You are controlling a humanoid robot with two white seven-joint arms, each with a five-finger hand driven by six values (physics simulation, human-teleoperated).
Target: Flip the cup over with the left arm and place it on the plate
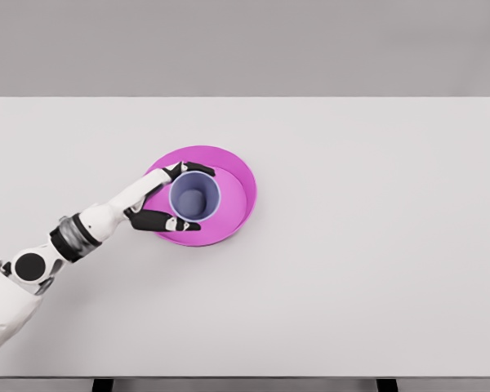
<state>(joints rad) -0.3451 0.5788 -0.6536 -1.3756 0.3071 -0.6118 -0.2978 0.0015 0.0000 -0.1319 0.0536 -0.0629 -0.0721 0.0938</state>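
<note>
Left hand (167, 196) is wrapping around the cup (195, 197), just left of the middle of the frame. Its fingers (198, 168) are curling over the far side of the cup, and its thumb (175, 223) is reaching along the near side, so the hand is pinching the cup between them. The arm is coming in from the lower left corner of the frame.

The cup is blue-purple, and it is standing up with its open mouth facing the camera, so we are looking down into it. Its long way is running straight up and down, not lying on its side. It is held above the plate (238, 175), over about the middle of it. It does not seem to be touching the plate, but it is hard to be sure from above.

The plate is bright pink and round, and it is lying flat on the white table (376, 245). Most of its bare part is showing to the right of the cup.

The cup is lying just to the right of the hand, pressed against the palm side. So the flip looks done, and the next move is probably moving the cup slightly further right and down onto the plate without tipping it.

The right arm is not showing anywhere.
</note>
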